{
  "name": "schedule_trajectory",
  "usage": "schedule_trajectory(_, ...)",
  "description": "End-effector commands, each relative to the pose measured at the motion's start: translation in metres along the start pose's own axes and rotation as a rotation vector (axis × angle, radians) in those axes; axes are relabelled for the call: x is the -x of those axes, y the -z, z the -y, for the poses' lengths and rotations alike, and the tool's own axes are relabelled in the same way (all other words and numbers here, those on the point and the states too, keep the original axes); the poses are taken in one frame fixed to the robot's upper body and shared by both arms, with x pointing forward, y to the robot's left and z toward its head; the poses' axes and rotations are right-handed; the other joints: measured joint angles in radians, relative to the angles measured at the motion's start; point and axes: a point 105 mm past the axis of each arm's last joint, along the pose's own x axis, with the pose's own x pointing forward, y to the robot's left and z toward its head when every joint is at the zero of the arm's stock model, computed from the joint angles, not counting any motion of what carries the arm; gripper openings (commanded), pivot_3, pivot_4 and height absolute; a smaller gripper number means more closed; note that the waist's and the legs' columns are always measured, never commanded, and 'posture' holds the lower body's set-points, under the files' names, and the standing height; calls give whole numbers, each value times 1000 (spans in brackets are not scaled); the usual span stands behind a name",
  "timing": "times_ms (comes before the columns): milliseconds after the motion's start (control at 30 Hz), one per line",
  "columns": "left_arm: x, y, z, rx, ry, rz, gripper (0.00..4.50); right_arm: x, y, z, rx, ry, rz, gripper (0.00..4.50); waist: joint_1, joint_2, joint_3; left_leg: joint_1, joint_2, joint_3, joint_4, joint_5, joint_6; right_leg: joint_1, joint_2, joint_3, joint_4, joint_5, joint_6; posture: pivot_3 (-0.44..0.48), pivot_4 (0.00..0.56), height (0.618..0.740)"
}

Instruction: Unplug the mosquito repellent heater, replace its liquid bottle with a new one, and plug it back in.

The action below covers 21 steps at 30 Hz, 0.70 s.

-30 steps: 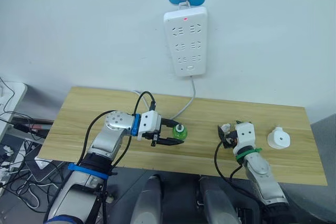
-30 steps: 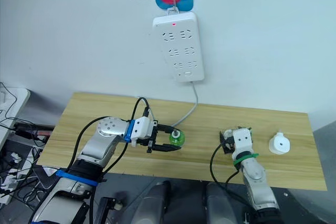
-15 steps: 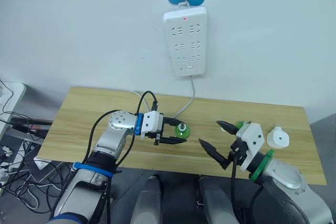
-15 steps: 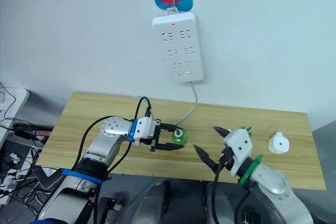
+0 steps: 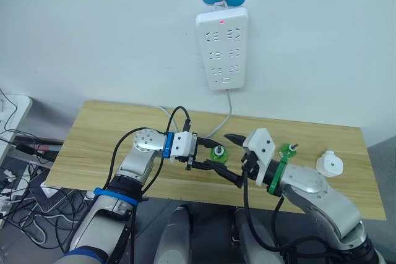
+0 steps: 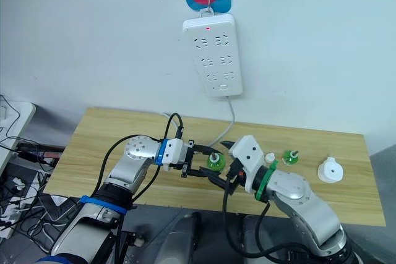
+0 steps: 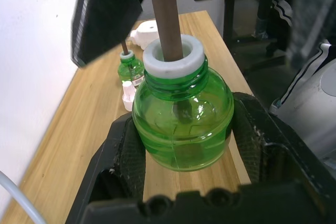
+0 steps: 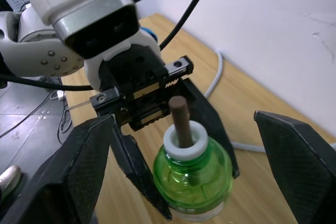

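A green liquid bottle [image 5: 218, 153] with a white collar and brown wick is held above the wooden table [image 5: 99, 134]. My left gripper [image 5: 212, 156] is shut on its sides; the bottle [image 7: 182, 124] sits snug between both black fingers. Over the same bottle [image 8: 193, 182] my right gripper [image 5: 224, 151] stands open, one finger spread wide on each side without touching. A second green bottle [image 5: 286, 151] stands to the right. At the far right lies the white mosquito repellent heater [image 5: 328, 164], unplugged.
A long white power strip [image 5: 221, 47] with a red light hangs on the wall under a fish hook, its cable [image 5: 224, 115] running down onto the table. A small white cap [image 6: 268, 157] lies by the second bottle. Cables lie on the floor at the left.
My right arm has swung left from near the heater to the held bottle, its fingers now spread wide. The second green bottle stands where it was. The left gripper barely moved.
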Motion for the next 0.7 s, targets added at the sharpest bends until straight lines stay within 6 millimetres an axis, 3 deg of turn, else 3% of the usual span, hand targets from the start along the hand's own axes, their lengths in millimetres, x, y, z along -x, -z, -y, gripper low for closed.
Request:
schedule_trajectory(33,-2,-9,1,-36,13,21,2221,0,-2,-5,3,-18,14,3492,0,0,0,0,0,0,0,0,0,0,0,0,0,0,0,200,288,740)
schedule_trajectory(267,-3,-14,0,-19,3,40,2221,3,8,-4,8,-4,-17,894,0,0,0,0,0,0,0,0,0,0,0,-1,0,0,0,201,285,740)
schedule_trajectory(500,-6,-26,0,92,-10,131,2221,12,5,3,-27,60,12,817,0,0,0,0,0,0,0,0,0,0,0,-1,1,0,0,192,269,740)
schedule_trajectory(700,-2,-42,-2,124,-92,223,4195,36,-9,33,-208,266,101,817,0,0,-2,0,0,-1,1,0,0,0,-2,0,2,0,-1,179,263,740)
